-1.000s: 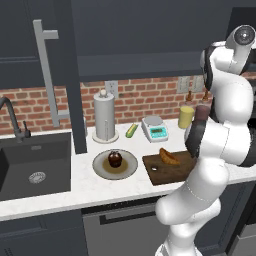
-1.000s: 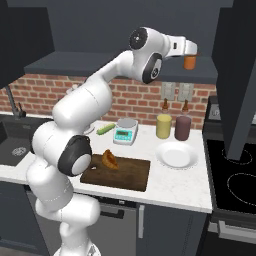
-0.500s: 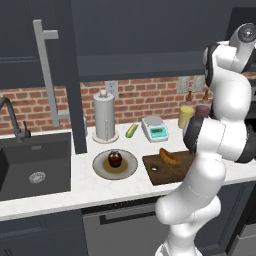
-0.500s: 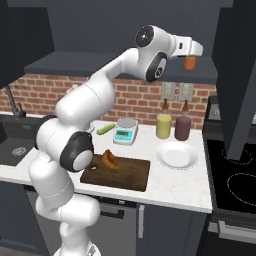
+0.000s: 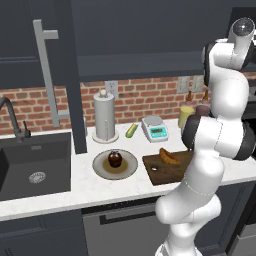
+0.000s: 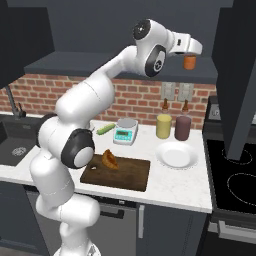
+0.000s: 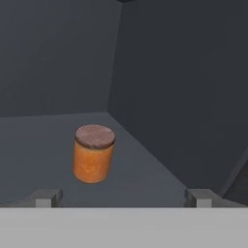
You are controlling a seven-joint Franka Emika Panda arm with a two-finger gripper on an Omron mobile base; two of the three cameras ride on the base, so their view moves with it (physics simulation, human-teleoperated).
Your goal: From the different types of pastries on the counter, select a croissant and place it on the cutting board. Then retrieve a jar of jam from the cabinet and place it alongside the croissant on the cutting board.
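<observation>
While arm reaches up to cabinet (image 6: 125,70), gripper (image 7: 121,196) has jaws spread wide, nothing held. Jam jar (image 7: 93,153) upright on cabinet floor w/ brown lid, just ahead of fingertips (image 7: 47,197), near back corner. Croissant (image 6: 110,160) lies on cutting board (image 6: 127,175) on counter (image 6: 175,185), white plate (image 6: 176,155) beside.

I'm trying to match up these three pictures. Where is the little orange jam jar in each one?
Left base view: I can't find it there.
Right base view: jam jar at upper right, in the cabinet, just ahead of the open gripper.
Hand view: left of center, upright on the cabinet floor.
Shared landmark: the gripper.
</observation>
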